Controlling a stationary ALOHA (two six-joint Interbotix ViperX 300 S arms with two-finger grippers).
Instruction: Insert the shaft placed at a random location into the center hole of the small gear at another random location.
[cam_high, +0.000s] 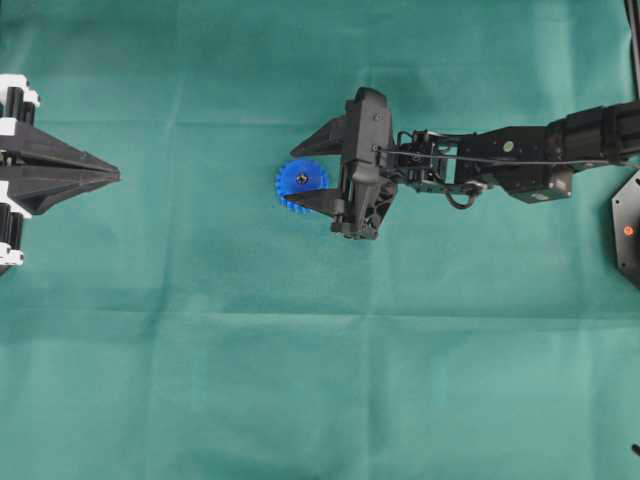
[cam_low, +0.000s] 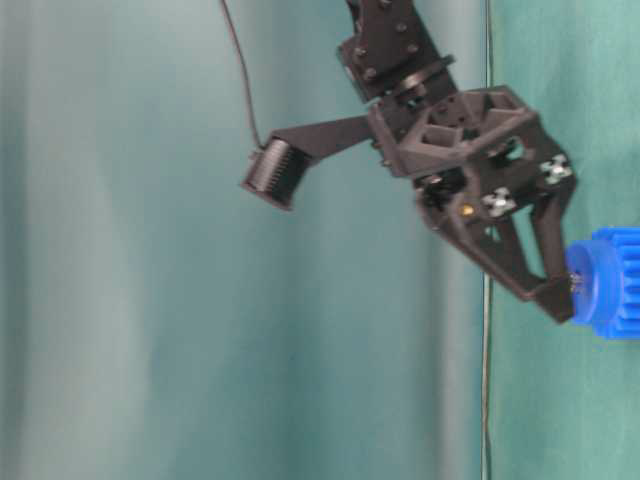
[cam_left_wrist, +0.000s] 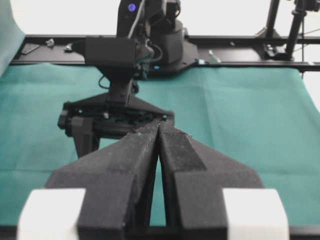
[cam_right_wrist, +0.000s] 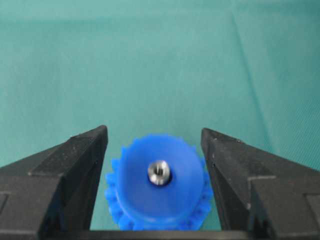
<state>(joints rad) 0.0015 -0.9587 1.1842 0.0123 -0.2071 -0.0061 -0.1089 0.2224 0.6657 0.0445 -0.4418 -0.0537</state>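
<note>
Worktop (cam_high: 200, 380): green cloth.
Shaft (cam_right_wrist: 158, 172): seated in small gear (cam_right_wrist: 150, 200).
Right fingers (cam_right_wrist: 80, 160): released, straddling hub.
Left fingers (cam_left_wrist: 165, 145): clenched, empty.
Next: likely lift clear.

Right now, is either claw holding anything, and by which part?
Nothing is held. The right claw stands open astride the bright blue plastic gear, with the silvery metal pin in its hub. The left claw is shut on nothing.

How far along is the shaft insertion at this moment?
Done, by the look of it: the shaft sits in the center hole of the small gear, its silvery end showing at the hub. In hand: nothing; the right gripper is open, its fingers either side of the gear and clear of the shaft. The left gripper is shut, away from the gear. Left: only backing the right arm off.
</note>
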